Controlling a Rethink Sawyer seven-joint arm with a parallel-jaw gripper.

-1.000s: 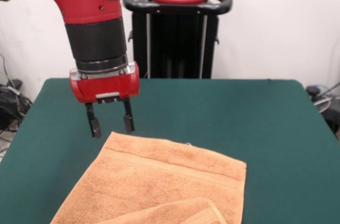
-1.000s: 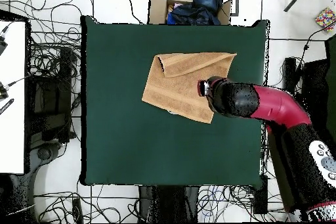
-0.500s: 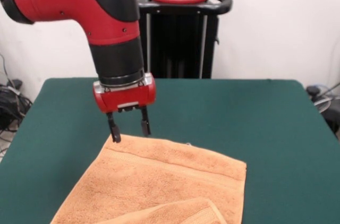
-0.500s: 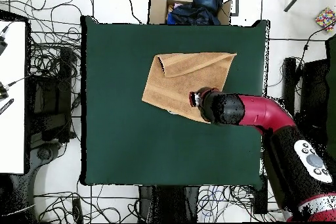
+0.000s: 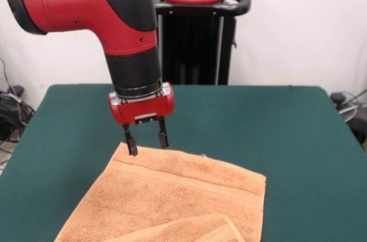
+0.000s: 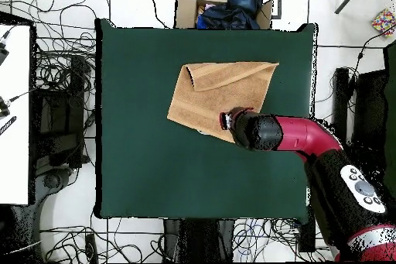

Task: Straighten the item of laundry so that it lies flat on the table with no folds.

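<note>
- The orange-tan towel (image 5: 172,199) lies on the green table (image 5: 298,139); in the front view it runs off the picture's bottom edge, with its far edge toward the pedestal.
- Seen from overhead, the towel (image 6: 220,94) sits in the table's upper middle, turned at an angle, well clear of all four table edges.
- One part is doubled over: a folded flap (image 5: 195,229) shows near the bottom of the front view, and from above it runs as a band along the towel's top edge.
- A woven stripe (image 5: 189,180) crosses the cloth just inside the far edge.
- The gripper (image 5: 147,141) points straight down at the towel's far edge, near its left corner in the front view, fingers spread apart with nothing between them; the fingertips (image 5: 132,151) are at or just above the cloth, and contact cannot be judged.
- From above, the red arm (image 6: 298,135) reaches in from the lower right and covers the towel's lower right edge, hiding the gripper.
- The black pedestal (image 5: 192,35) stands behind the table's far side.
- Beyond the table top in the overhead view, a cardboard box (image 6: 189,9) holds dark blue cloth (image 6: 232,5); cables (image 6: 58,83) litter the floor around.
</note>
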